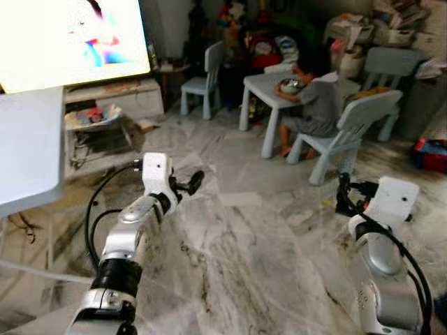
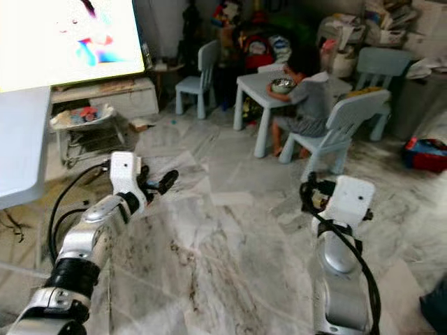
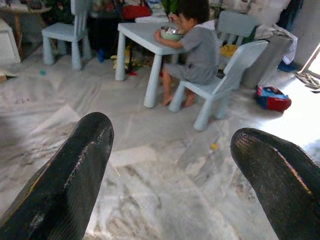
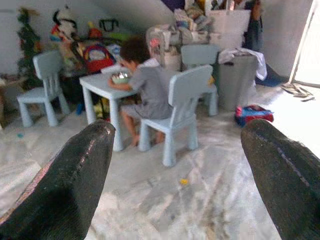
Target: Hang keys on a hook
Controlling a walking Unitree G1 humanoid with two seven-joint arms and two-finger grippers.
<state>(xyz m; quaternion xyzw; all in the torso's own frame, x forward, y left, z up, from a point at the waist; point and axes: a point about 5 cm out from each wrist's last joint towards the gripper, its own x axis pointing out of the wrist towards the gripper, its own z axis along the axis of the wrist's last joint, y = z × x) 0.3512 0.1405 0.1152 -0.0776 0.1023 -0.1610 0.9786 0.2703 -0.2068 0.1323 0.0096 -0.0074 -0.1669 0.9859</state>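
My left gripper point(image 1: 192, 183) is held out high over the marble floor point(image 1: 237, 251), open, with nothing between its two black fingers point(image 3: 75, 185). To the right my right gripper point(image 1: 343, 197) is raised at about the same height, also open and empty, its fingers point(image 4: 285, 175) spread wide. Both point towards the far side of the room.
A person point(image 1: 318, 105) sits on a pale blue chair point(image 1: 349, 132) at a small table point(image 1: 269, 87) ahead. A bright screen point(image 1: 70, 35) and a white surface point(image 1: 28, 146) stand on the left. A red and blue bag point(image 1: 429, 153) lies far right. Clutter lines the back wall.
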